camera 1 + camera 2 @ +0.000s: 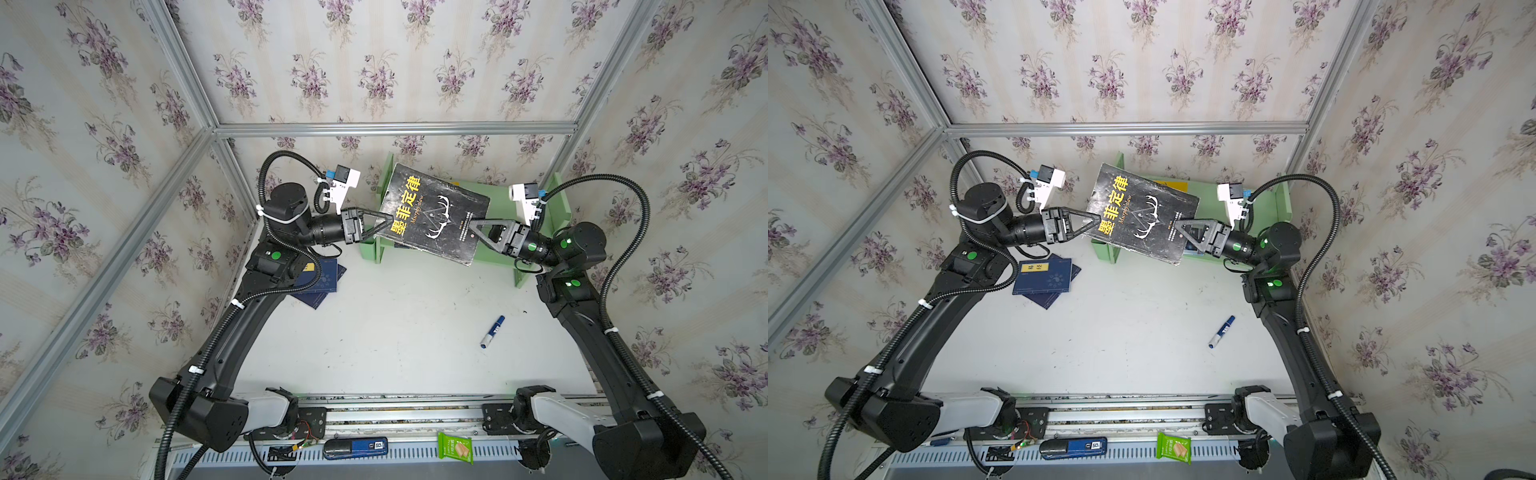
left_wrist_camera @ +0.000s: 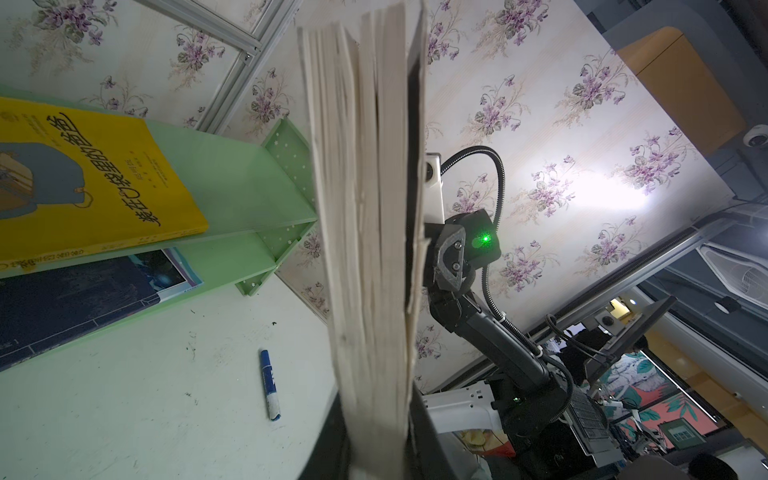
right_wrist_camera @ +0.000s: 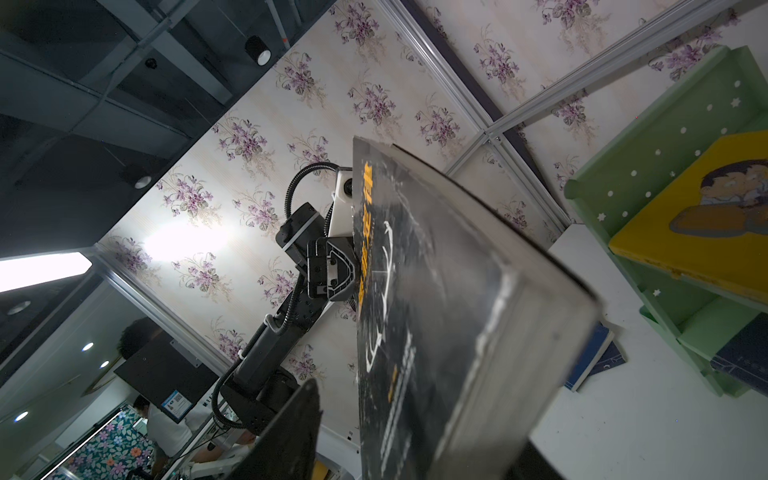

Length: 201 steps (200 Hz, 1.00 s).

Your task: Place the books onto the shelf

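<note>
A black book (image 1: 436,212) with gold characters hangs tilted in the air over the pale green shelf (image 1: 494,249), in both top views (image 1: 1142,212). My left gripper (image 1: 388,222) is shut on its left edge; the left wrist view shows the page edge (image 2: 370,249) running out from between the jaws. My right gripper (image 1: 473,226) stands open at the book's right edge; in the right wrist view a gap separates one finger (image 3: 291,432) from the cover (image 3: 436,311). A yellow book (image 2: 83,178) lies on the upper tier, a magazine (image 2: 83,299) on the lower. Navy books (image 1: 1044,278) lie on the table.
A blue-and-white marker pen (image 1: 492,331) lies on the white table towards the right. A green snack packet (image 1: 456,448) and a blue device (image 1: 355,448) sit on the front rail. Floral walls with aluminium framing close in the back and sides.
</note>
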Motion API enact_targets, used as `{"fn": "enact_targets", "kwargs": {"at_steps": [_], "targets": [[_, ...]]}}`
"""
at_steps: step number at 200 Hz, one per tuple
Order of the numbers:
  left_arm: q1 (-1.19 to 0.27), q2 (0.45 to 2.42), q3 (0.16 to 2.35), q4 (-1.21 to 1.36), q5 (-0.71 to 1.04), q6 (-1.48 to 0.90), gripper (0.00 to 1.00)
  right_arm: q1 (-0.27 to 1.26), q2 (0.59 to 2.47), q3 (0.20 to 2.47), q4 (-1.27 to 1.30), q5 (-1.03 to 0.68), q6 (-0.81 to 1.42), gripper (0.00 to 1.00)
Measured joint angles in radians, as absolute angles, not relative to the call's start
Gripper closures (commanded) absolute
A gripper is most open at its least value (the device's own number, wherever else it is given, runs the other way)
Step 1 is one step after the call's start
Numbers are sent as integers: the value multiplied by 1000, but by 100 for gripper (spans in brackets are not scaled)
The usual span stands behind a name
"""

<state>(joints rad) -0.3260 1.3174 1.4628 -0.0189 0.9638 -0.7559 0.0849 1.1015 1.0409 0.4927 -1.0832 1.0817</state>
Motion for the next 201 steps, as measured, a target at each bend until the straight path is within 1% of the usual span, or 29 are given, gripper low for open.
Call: {"fn": "enact_targets", "kwargs": {"at_steps": [23,55,86,107,125,134,153,188,201], "targets": [[-326,1317,1456,50,918,-789,86,85,1101,979,505,-1055,1118,32],[-325,1346,1449,160,900,-839,86,85,1093,893,570,-1034,1206,33],[-327,1390,1450,226,892,-891,87,84,1074,875,620,-1023,1241,33],[-330,1406,1450,272,890,-922,86,85,1074,890,622,-1019,1242,38],[-339,1416,1452,303,892,-940,86,84,1092,924,620,-1015,1242,45],[-341,1420,1455,310,893,-946,86,84,1105,942,621,-1014,1241,47],[-347,1426,1462,323,896,-954,86,84,1130,969,611,-1010,1241,50],[-348,1429,1463,330,891,-959,85,83,1158,996,603,-1002,1241,50],[-348,1434,1464,336,892,-962,85,83,1169,1001,606,-1000,1241,52]]}}
